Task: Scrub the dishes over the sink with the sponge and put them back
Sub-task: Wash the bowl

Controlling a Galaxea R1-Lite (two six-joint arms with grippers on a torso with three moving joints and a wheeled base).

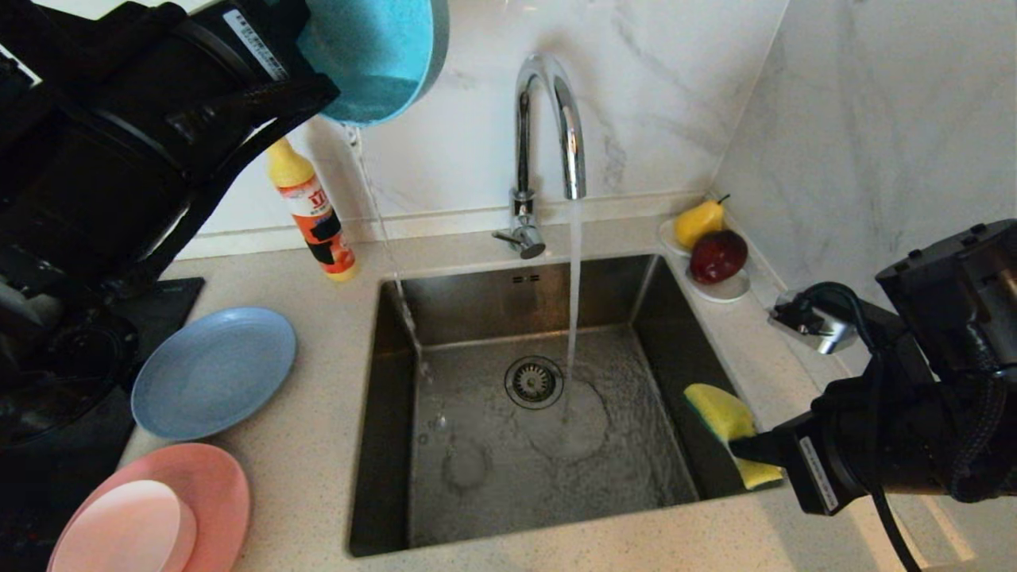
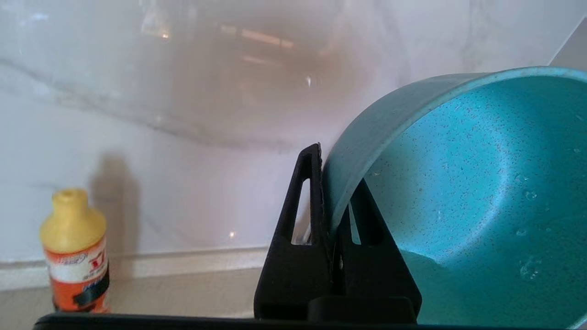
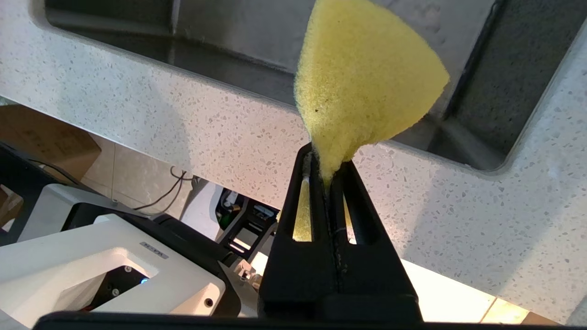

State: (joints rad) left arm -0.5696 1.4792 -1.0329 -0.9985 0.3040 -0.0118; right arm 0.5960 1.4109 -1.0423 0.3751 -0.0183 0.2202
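An orange bottle with a yellow cap stands on the counter against the marble wall. In the far corner, 2 white dishes hold a pear and a red fruit, one each.

Left gripper raised high at rear left, fingers pinched together. Right gripper low at front right, fingers clamped.
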